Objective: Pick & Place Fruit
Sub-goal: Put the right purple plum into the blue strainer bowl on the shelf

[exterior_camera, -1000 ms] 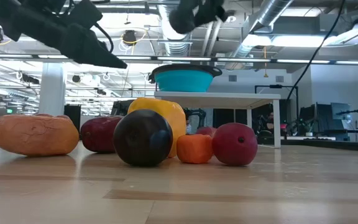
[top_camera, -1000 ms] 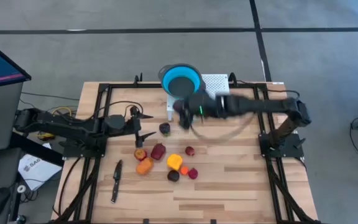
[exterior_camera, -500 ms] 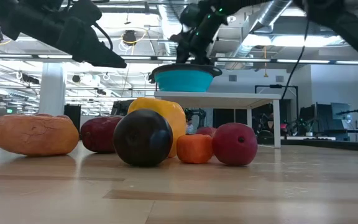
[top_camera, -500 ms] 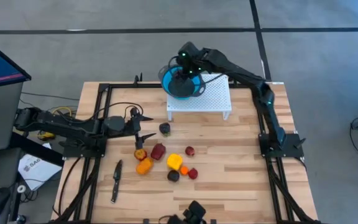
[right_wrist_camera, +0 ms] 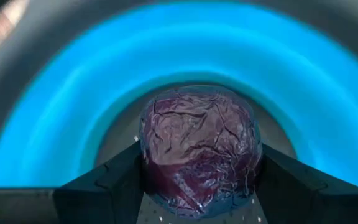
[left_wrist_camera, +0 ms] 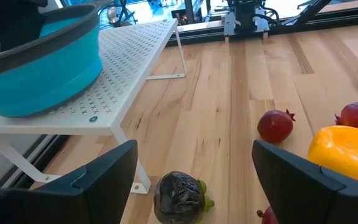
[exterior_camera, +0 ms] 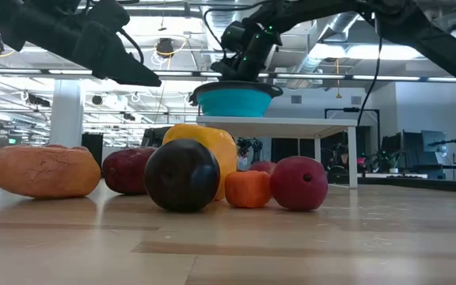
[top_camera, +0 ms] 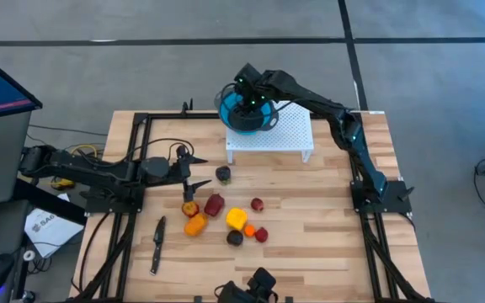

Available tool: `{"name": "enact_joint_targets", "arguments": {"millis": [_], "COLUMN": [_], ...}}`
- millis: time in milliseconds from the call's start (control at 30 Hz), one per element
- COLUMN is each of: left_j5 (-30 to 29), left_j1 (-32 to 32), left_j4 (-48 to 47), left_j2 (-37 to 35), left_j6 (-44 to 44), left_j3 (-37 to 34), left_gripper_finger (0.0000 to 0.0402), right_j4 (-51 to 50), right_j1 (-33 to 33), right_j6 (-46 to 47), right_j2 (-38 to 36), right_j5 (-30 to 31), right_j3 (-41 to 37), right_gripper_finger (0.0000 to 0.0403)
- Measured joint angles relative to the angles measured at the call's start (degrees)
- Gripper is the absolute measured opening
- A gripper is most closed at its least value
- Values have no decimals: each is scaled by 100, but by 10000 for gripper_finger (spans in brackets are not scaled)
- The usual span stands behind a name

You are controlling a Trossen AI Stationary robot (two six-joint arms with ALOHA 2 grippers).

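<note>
Fruit (right_wrist_camera: 197, 149), a wrinkled purple one, sits clamped between the right gripper's (right_wrist_camera: 197, 205) fingers, over the blue bowl (top_camera: 244, 109) at upper centre of the high view. Release should be low and centred. Left gripper (left_wrist_camera: 194, 174) waits with fingers spread near a dark fruit (left_wrist_camera: 179, 196).

We see fruit (exterior_camera: 182, 176) clustered on the tabletop (exterior_camera: 291, 245), orange, dark red, near-black, yellow and red pieces, with the blue bowl (exterior_camera: 235, 100) on a white rack (exterior_camera: 291, 123) behind, the right gripper (exterior_camera: 240, 65) just above the bowl.
</note>
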Motion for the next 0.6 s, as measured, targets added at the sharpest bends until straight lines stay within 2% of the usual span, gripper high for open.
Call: {"name": "enact_joint_targets", "arguments": {"millis": [300, 600], "left_j5": [20, 18], "left_j1": [0, 0], "left_j4": [0, 0], "left_j2": [0, 0], "left_j6": [-42, -44], "left_j3": [0, 0], "left_gripper_finger": [309, 309], "right_j4": [64, 153], "right_j1": [-4, 2], "right_j6": [-91, -46], "right_j2": [62, 62], "right_j5": [13, 7], "right_j3": [-6, -6], "right_gripper_finger": [284, 291]}}
